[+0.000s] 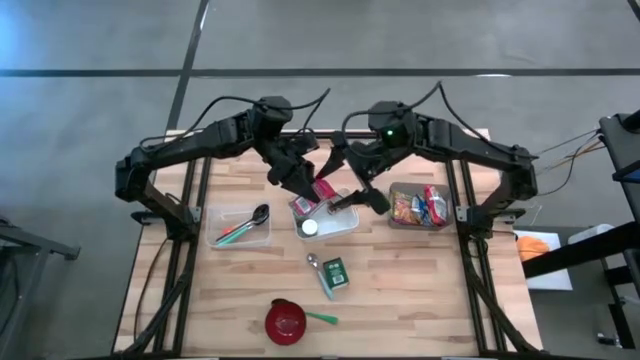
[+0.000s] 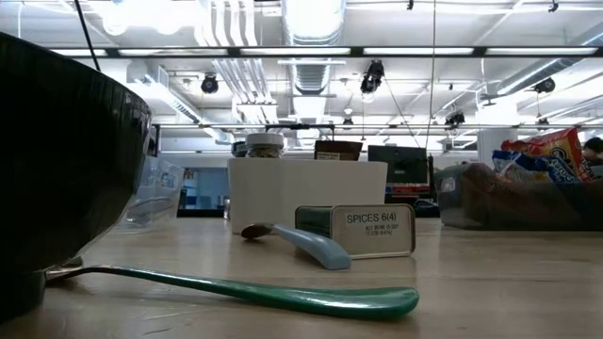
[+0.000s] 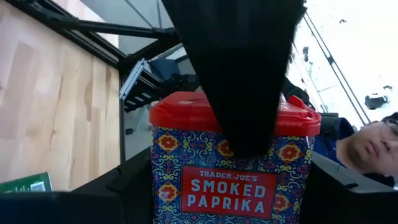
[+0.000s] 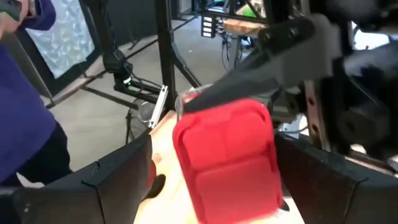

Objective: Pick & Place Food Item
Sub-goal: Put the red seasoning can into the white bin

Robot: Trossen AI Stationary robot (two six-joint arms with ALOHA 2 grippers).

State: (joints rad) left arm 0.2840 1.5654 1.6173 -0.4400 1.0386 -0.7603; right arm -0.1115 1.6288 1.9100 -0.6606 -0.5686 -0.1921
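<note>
1. Nearest the front edge of the table [image 1: 420, 310] stands a red bowl [image 1: 285, 321], with a green-handled spoon [image 1: 322, 318] beside it; in the low view that spoon [image 2: 273, 292] lies across the foreground.
2. Behind these, a green tin [image 1: 335, 272] labelled "SPICES" [image 2: 372, 231] lies just beside a light blue scoop [image 1: 320, 272].
3. Mid-table, three bins stand in a row: the left bin [image 1: 238, 226] holds utensils, the centre bin [image 1: 328, 216] holds a white-capped jar [image 1: 310, 227], and the right bin [image 1: 418, 207] holds snack packets.
4. The task item, a paprika tin [image 3: 231, 155] with a red lid, marked "SMOKED PAPRIKA", is over the centre bin's rear-left corner in the high view [image 1: 324, 190].
5. The left gripper [image 1: 300, 190] grips the tin: its fingers [image 3: 239, 74] sit against the tin's faces, pinching it.
6. The right gripper [image 1: 352, 188] faces the same tin's lid end [image 4: 227, 155]; its fingers [image 4: 112, 177] stand on either side. Whether they touch the tin cannot be told.
7. Beyond the table, a person shows in both wrist views.
</note>
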